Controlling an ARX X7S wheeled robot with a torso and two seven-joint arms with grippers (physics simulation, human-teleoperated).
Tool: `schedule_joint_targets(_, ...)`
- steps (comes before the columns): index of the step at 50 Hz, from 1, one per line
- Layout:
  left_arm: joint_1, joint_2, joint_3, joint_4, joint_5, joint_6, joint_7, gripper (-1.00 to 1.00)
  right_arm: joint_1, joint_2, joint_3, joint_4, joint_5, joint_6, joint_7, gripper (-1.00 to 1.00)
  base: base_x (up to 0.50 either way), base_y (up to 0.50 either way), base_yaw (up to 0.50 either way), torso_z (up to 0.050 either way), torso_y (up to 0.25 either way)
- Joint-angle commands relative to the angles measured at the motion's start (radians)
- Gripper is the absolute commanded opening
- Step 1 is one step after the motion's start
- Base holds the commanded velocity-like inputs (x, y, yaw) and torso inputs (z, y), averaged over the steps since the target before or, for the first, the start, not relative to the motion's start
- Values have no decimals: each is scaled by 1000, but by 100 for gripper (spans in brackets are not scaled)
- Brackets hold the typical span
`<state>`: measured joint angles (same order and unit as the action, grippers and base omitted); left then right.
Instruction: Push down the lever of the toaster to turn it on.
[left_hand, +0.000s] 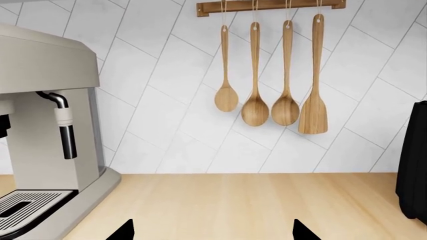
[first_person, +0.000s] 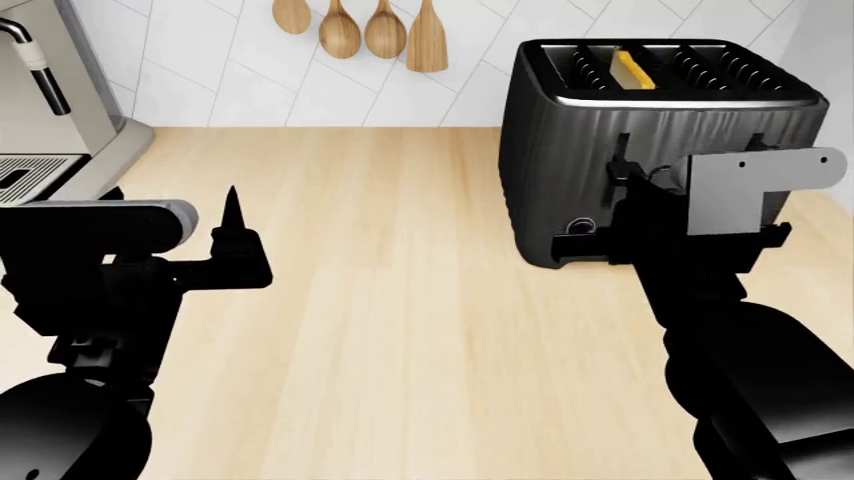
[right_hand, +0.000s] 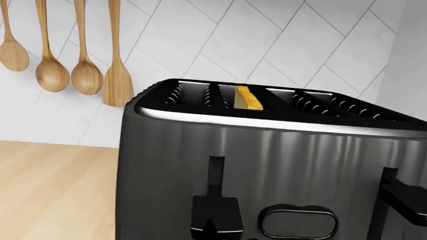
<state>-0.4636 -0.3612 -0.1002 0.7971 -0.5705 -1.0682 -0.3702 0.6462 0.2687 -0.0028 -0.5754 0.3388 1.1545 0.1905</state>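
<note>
Reaching for the lever (right_hand: 215, 212) on the toaster (first_person: 587, 150).
Right gripper (first_person: 638, 215) sits close against the toaster's front, likely lining up to press down; whether its jaws are apart I cannot tell. Left gripper (first_person: 230, 228) idles, apparently spread.

both arms render as matte black, blocky silhouettes with almost no surface detail in the head view. the left arm (first_person: 94, 270) carries a flat grey plate with a rounded end on top, and the left gripper (first_person: 230, 235) shows one thin black finger tapering to a point. the right arm (first_person: 727, 330) bears a black rectangular bracket (first_person: 754, 185) with small tabs along its edge. two black triangular fingertips (left_hand: 122, 231) show in the left wrist view.
</note>
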Motion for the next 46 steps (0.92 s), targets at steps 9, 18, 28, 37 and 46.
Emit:
schedule_joint_targets(9, 10, -2, 8, -7, -2, 12, -7, 100, -98, 0, -38, 157, -38, -98, -7, -100, 0, 0, 0, 0, 0)
schedule_joint_targets(18, 23, -3, 8, -11, -3, 23, -8, 100, -145, -2, -66, 255, -52, -148, -16, -100, 0, 0, 0, 0, 0)
schedule_joint_targets(28, 31, -3, 4, -12, -5, 31, -13, 100, -165, -5, -72, 344, -59, -190, -21, -100, 1, 0, 0, 0, 0)
schedule_joint_targets(37, 29, -5, 6, -16, -10, 32, -14, 100, -159, -3, -73, 362, -58, -192, -18, -100, 1, 0, 0, 0, 0)
schedule_joint_targets(46, 33, -9, 8, -21, -10, 40, -15, 100, -158, -1, -76, 357, -55, -190, -14, -100, 3, 0, 0, 0, 0)
